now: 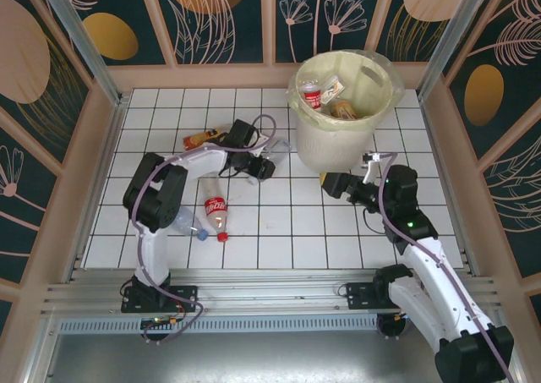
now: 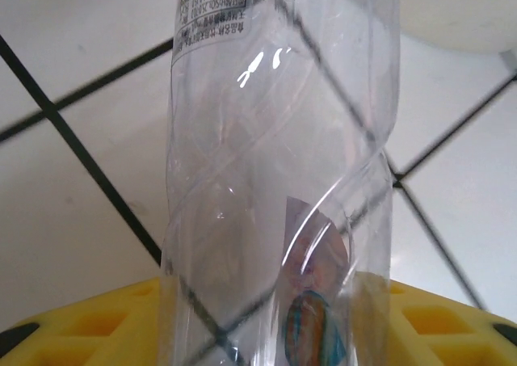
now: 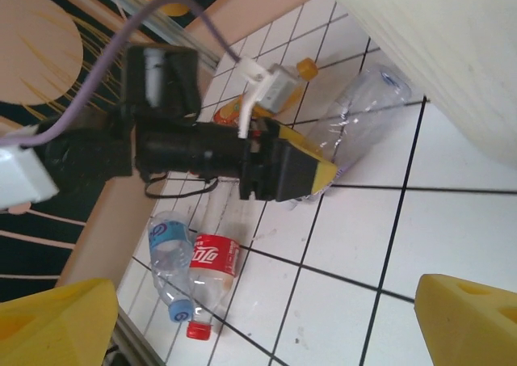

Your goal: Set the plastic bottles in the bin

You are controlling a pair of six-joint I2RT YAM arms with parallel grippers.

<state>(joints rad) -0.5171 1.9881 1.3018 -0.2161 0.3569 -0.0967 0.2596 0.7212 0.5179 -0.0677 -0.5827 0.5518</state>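
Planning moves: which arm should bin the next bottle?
Left: the left gripper is shut on a clear plastic bottle beside the round cream bin; the right gripper hangs open and empty.

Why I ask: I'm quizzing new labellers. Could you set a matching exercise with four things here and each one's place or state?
1 Coca-Cola bottle
2 clear bottle
3 orange bottle
4 right pincer

A open, beside the bin
B clamped in the left pincer
C on the tiles beyond the left arm
D lying next to a blue-labelled bottle

Pairs: 1-D, 2-B, 3-C, 4-A
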